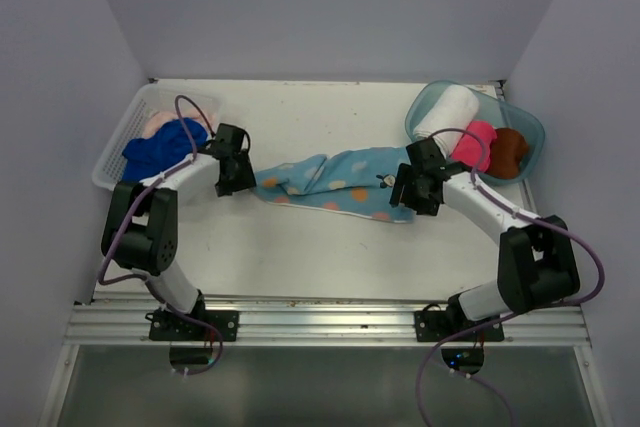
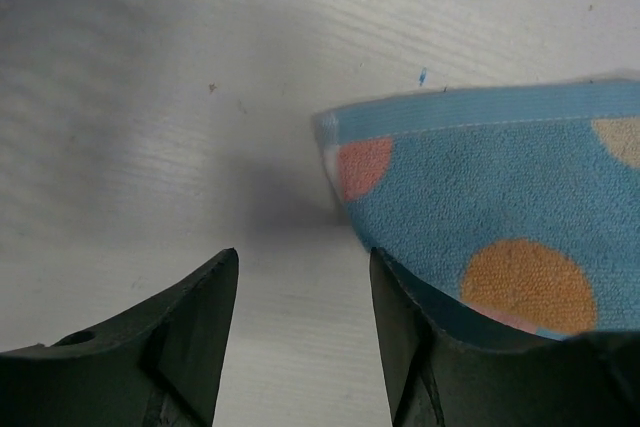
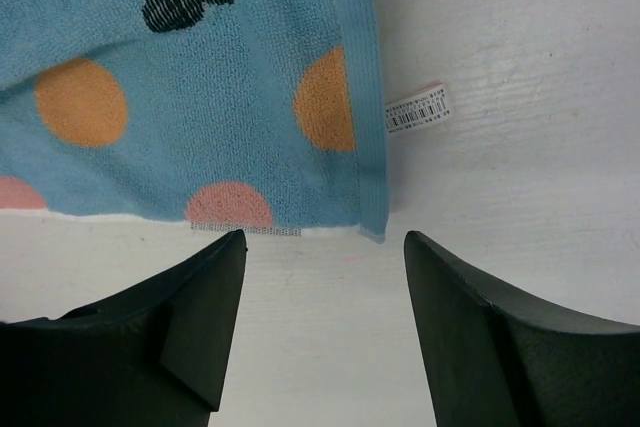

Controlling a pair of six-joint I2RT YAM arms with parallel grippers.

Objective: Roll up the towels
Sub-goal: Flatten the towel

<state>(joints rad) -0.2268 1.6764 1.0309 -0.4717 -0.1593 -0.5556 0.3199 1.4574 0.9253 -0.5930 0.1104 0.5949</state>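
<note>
Light blue towel on table; jaws apart

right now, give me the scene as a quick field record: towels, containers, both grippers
light blue dotted towel: unrolled, rumpled across the middle of the table, between the grippers
white basket: far left; holds royal blue towel and pale peach towel, bunched
teal tub: far right; holds white towel, rolled, with hot pink towel and brown towel beside it
left gripper: open, at the dotted towel's left corner, bare table between its jaws
right gripper: open, just short of the dotted towel's right edge, holding nothing
</note>
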